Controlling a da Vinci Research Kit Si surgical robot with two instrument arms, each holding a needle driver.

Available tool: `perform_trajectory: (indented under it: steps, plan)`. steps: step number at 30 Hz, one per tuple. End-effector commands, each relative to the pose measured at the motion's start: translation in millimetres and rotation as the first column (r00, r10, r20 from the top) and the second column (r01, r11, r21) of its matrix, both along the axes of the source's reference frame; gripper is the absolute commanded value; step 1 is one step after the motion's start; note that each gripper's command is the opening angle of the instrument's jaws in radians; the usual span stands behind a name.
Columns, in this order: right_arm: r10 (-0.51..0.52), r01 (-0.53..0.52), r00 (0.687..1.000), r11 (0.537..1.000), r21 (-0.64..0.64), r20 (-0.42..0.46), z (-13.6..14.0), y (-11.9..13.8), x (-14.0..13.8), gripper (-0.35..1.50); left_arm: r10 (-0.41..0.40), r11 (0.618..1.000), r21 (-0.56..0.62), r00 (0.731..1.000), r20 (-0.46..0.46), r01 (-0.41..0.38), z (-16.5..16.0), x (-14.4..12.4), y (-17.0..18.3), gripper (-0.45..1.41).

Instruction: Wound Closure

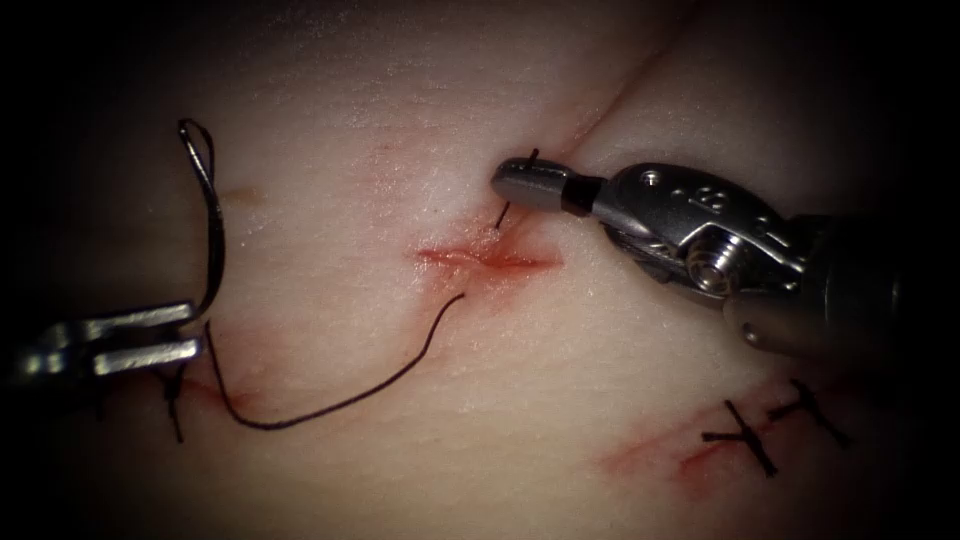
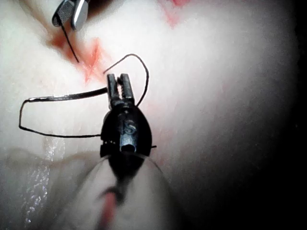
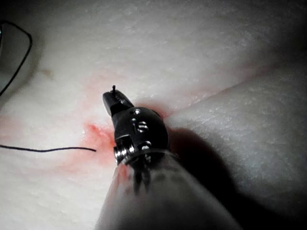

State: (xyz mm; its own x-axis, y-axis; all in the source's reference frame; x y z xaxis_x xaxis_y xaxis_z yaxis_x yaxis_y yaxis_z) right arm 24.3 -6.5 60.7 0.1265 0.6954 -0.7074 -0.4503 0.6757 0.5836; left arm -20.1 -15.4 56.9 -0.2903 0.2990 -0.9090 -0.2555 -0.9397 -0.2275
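The tissue (image 1: pixel 420 80) lies soft and pale, its cut (image 1: pixel 487 259) ringed with red fluid (image 1: pixel 470 285); it looks yielding and easily torn. Just above the cut, the right tool (image 1: pixel 510 180) has its jaws closed on a short dark strand of thread (image 1: pixel 503 212) rising from the cut. Well left of the cut, the left tool (image 1: pixel 185 335) pinches the needle (image 1: pixel 205 200) near its tip, clear of the tissue: stiff, slick, best held mid-curve. Limp thread trails back to the cut. Markings on the right tool are partly readable.
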Motion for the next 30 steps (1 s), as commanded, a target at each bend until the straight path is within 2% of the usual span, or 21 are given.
perform_trajectory:
  steps: [1,3,8,9,12,15,17,18,23,30]
  plan:
    - [-0.003,0.003,1.0,1.0,-0.001,-0.004,0.7,-0.5,0.7,0.99,-0.004,1.0,0.008,1.0,-0.005,0.004,0.9,-0.1,-0.5,-0.45]
    - [-0.003,0.002,1.0,1.0,-0.009,-0.007,0.6,-0.6,0.5,1.15,-0.015,1.0,0.016,1.0,-0.016,0.015,1.5,0.7,-0.4,-0.45]
    - [-0.001,0.001,1.0,0.999,-0.036,-0.017,0.1,-0.9,0.0,1.23,-0.048,0.998,0.045,0.998,-0.04,0.049,3.5,2.3,0.2,-0.45]
    - [-0.004,0.003,1.0,0.999,-0.041,-0.016,0.0,-0.9,-0.1,1.23,-0.063,0.996,0.058,0.997,-0.049,0.066,4.1,2.6,0.3,-0.35]
    - [-0.004,0.003,1.0,0.999,-0.042,-0.019,-0.2,-1.1,-0.3,1.23,-0.108,0.987,0.109,0.992,-0.063,0.114,5.6,3.1,0.9,0.25]
    - [-0.005,0.004,1.0,0.999,-0.049,-0.02,-0.2,-1.3,-0.5,1.23,-0.142,0.98,0.129,0.987,-0.081,0.152,6.8,3.0,1.5,0.72]
    - [-0.006,0.005,1.0,0.998,-0.057,-0.021,-0.2,-1.5,-0.6,1.23,-0.153,0.978,0.128,0.984,-0.089,0.164,7.1,2.9,1.9,0.96]
    - [-0.007,0.006,1.0,0.998,-0.058,-0.021,-0.2,-1.6,-0.7,1.21,-0.169,0.975,0.127,0.981,-0.093,0.18,7.2,2.5,2.4,1.19]
    - [-0.007,0.005,1.0,0.998,-0.064,-0.023,0.0,-2.0,-0.8,1.2,-0.187,0.971,0.132,0.978,-0.088,0.198,6.7,1.9,3.1,1.35]
    - [-0.008,0.007,1.0,0.997,-0.075,-0.021,0.5,-3.0,-0.7,1.16,-0.181,0.974,0.124,0.981,-0.077,0.189,5.4,2.6,3.8,1.35]
